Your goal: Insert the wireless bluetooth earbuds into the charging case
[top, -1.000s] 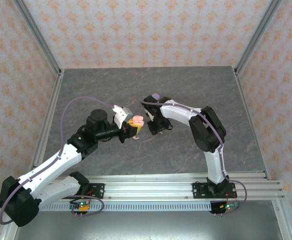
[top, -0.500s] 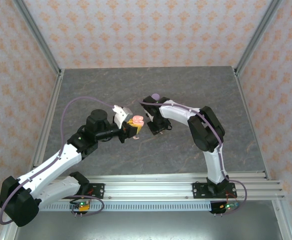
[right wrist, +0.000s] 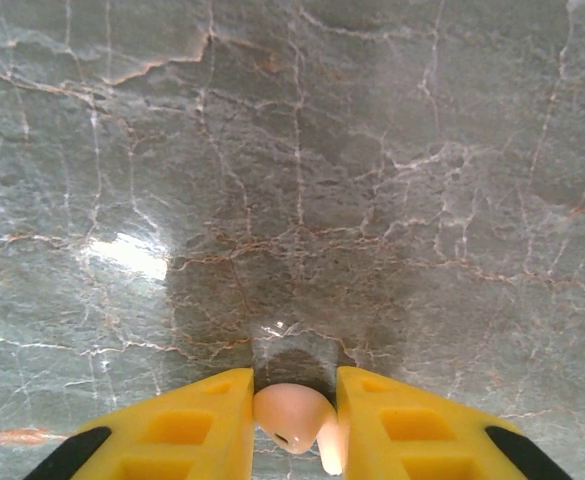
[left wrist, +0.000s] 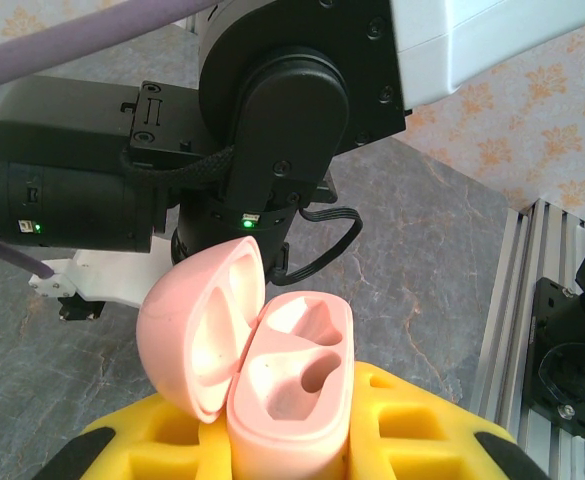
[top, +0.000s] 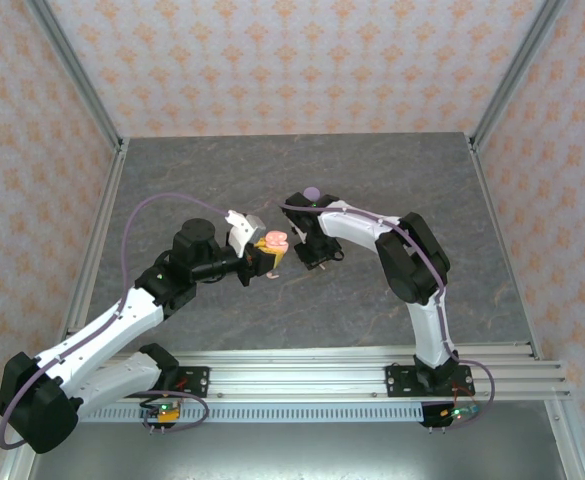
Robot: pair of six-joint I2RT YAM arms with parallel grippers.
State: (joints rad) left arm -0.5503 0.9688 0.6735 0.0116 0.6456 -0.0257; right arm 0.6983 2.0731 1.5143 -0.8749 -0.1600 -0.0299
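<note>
The left gripper (top: 269, 252) is clamped on the pink case (left wrist: 290, 385). Its yellow fingers (left wrist: 147, 440) pinch the base from both sides, so the case stands upright between the tips. The lid (left wrist: 194, 335) is swung back to the left of the grip. That leaves both moulded wells facing up and towards the other arm, and both wells look empty. Held like this, the case probably serves as a steady, raised target, so an earbud can be brought to it instead of chased around the table (top: 392, 180).

Just beyond the case, to the right of the left gripper's tips, sits the right gripper (top: 309, 250), pointing down at the table. Its two yellow fingers (right wrist: 197, 425) have closed on a pale pink earbud (right wrist: 288, 408). They grip it by the rounded head, and the stem trails towards the right finger. Grasping it by the head likely leaves the stem free to go into a well first. I cannot tell if the earbud is clear of the table or touching it.

Behind the right gripper a small lilac object (top: 312, 192) lies on the table, too small to identify.

The insertion is not yet done: earbud and case are close but apart.
</note>
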